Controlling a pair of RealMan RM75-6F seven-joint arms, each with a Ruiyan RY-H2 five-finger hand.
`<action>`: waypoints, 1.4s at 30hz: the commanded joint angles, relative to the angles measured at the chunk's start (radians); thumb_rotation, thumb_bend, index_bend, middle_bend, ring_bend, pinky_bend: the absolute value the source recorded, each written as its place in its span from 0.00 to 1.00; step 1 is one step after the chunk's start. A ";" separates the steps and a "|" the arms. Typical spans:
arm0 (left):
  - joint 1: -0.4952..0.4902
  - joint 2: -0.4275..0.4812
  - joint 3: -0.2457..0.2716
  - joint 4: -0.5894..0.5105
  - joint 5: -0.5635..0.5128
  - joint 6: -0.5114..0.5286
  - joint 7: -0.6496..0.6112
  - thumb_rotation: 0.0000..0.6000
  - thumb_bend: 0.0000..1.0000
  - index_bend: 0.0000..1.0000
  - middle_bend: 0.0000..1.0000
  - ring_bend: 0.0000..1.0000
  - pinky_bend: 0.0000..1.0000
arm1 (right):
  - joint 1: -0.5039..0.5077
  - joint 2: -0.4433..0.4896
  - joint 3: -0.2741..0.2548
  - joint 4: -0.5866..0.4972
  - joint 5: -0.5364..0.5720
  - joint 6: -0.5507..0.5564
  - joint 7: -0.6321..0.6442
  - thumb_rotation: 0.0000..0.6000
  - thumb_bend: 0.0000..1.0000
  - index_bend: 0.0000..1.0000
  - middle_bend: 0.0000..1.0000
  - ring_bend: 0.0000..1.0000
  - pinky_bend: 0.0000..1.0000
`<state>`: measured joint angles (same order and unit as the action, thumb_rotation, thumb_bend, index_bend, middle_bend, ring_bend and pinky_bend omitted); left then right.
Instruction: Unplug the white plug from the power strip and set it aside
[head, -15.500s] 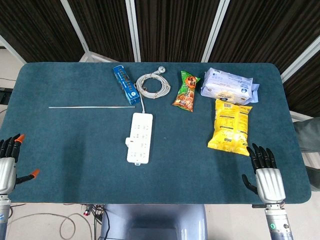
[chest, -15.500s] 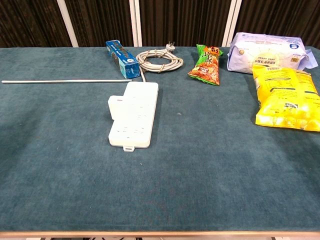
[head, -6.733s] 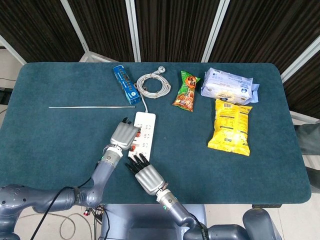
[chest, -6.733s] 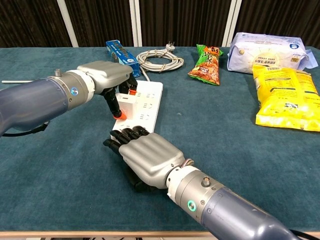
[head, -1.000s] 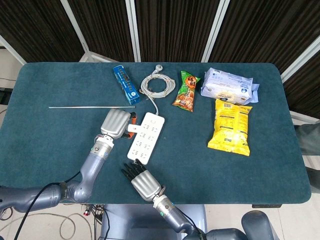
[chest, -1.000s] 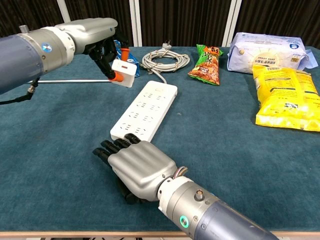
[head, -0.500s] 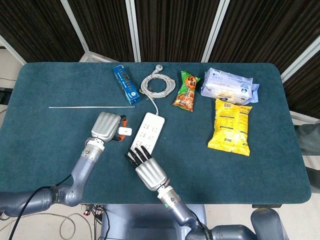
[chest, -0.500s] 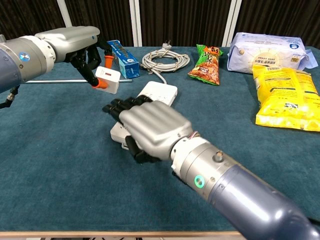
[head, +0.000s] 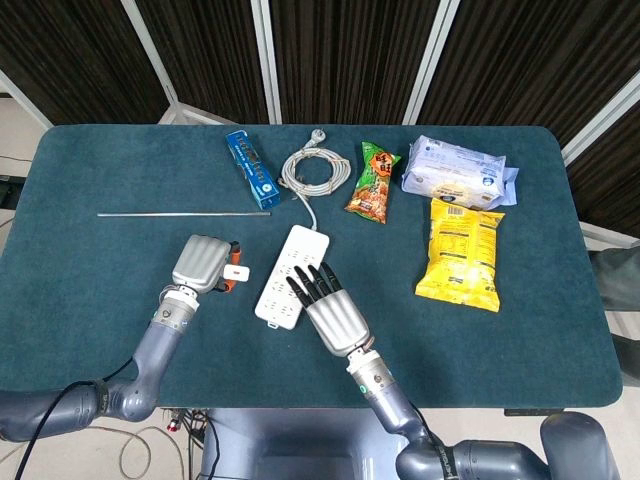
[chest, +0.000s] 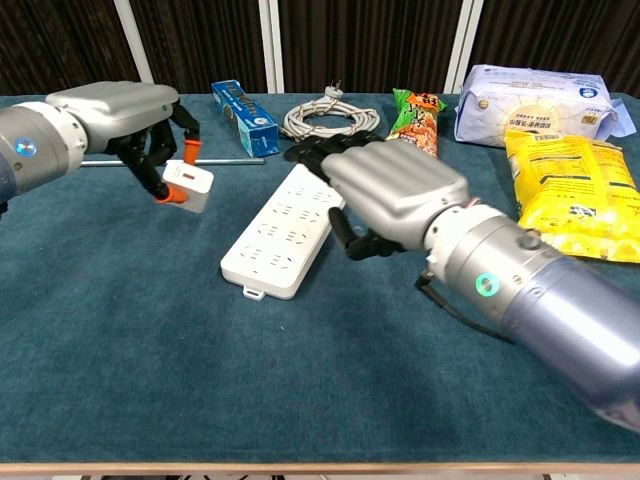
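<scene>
White plug (chest: 188, 186) was pinched between the left hand's (chest: 135, 120) orange-tipped fingers (chest: 187, 151), clear of the power strip (chest: 282, 231). The right hand (chest: 395, 195) was held flat above the strip, fingers extended, nothing grasped.

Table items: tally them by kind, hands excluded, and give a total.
Snack bags: 2, orange-green, yellow
Wipes pack: 1
Blue box: 1
Metal rod: 1
Power strip with cord: 1
White plug, in left hand: 1
Total: 7
</scene>
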<state>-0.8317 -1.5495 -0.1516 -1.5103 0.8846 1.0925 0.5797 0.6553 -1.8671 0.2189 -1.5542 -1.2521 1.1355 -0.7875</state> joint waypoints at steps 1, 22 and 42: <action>0.011 -0.002 0.009 0.014 -0.018 0.007 0.014 1.00 0.36 0.77 0.80 0.51 0.50 | -0.010 0.025 0.001 -0.010 0.008 0.008 0.004 1.00 0.80 0.03 0.03 0.00 0.00; 0.070 0.006 -0.016 0.012 -0.069 0.052 0.000 1.00 0.04 0.16 0.17 0.13 0.12 | -0.077 0.213 0.026 -0.026 0.057 0.075 0.090 1.00 0.64 0.00 0.02 0.00 0.00; 0.339 0.159 0.121 -0.168 0.208 0.322 -0.236 1.00 0.01 0.14 0.11 0.09 0.10 | -0.283 0.440 -0.054 -0.079 -0.005 0.249 0.349 1.00 0.55 0.00 0.00 0.00 0.00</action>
<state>-0.5266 -1.4152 -0.0623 -1.6617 1.0518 1.3805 0.3728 0.4154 -1.4598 0.1914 -1.6162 -1.2312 1.3479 -0.4967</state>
